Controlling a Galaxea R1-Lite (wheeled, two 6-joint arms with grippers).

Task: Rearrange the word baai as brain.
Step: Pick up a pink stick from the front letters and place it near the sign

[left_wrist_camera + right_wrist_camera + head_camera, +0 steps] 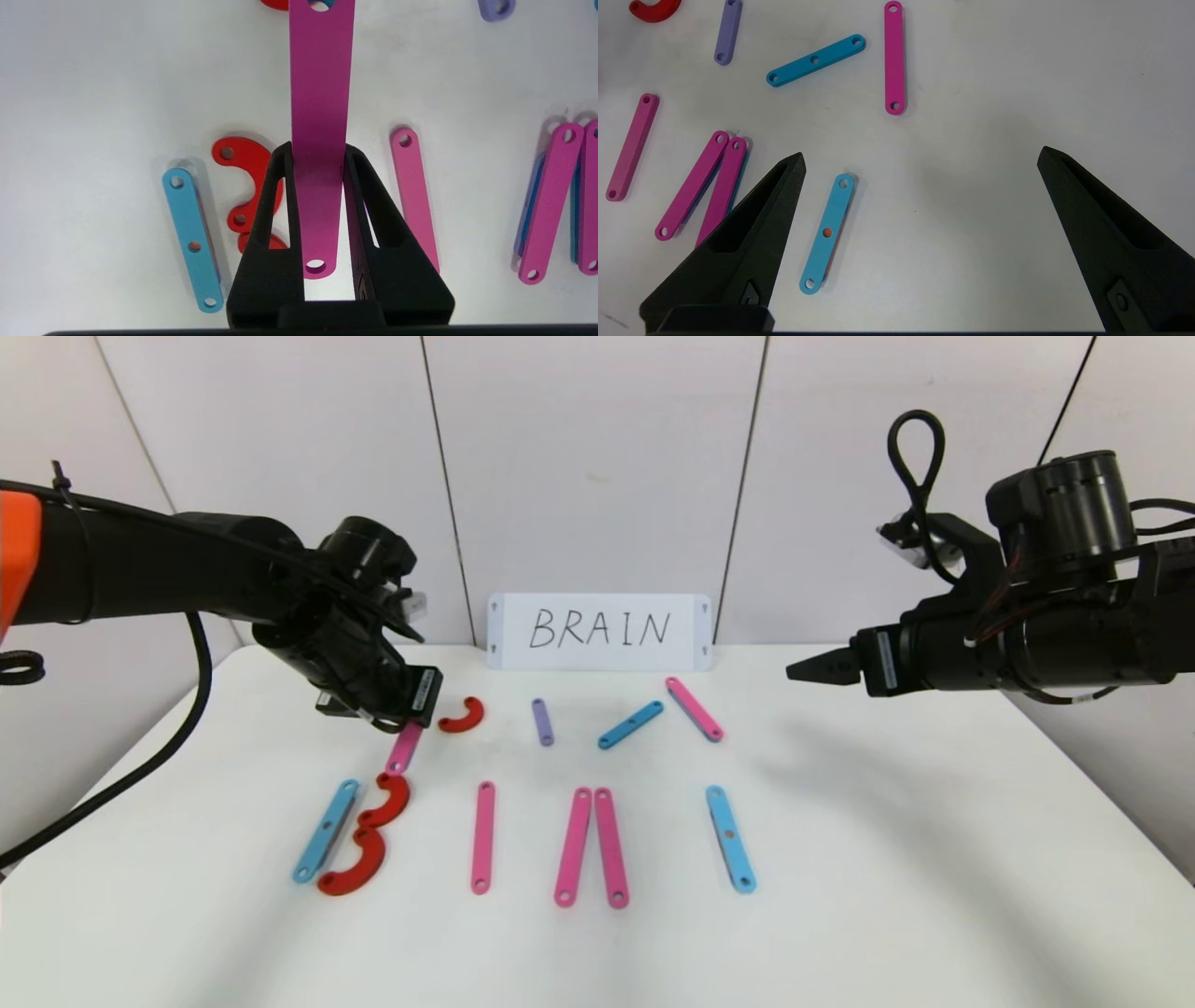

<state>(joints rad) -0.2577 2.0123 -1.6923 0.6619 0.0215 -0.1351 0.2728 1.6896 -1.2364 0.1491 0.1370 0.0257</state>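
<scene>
The word lies in the front row: a light-blue strip (326,831) with two red curves (373,835) beside it, a pink strip (483,837), two pink strips (591,847) meeting at their far ends, and another light-blue strip (730,838). My left gripper (401,714) hovers behind the red curves, shut on a pink strip (404,749) that hangs from it. In the left wrist view that pink strip (320,116) runs between the closed fingers (275,186). My right gripper (808,669) hangs open above the table's right side, holding nothing.
Loose pieces lie in the back row: a red curve (464,716), a short purple strip (542,721), a blue strip (631,724) and a pink strip (694,708). A white card (599,631) reading BRAIN leans against the wall behind them.
</scene>
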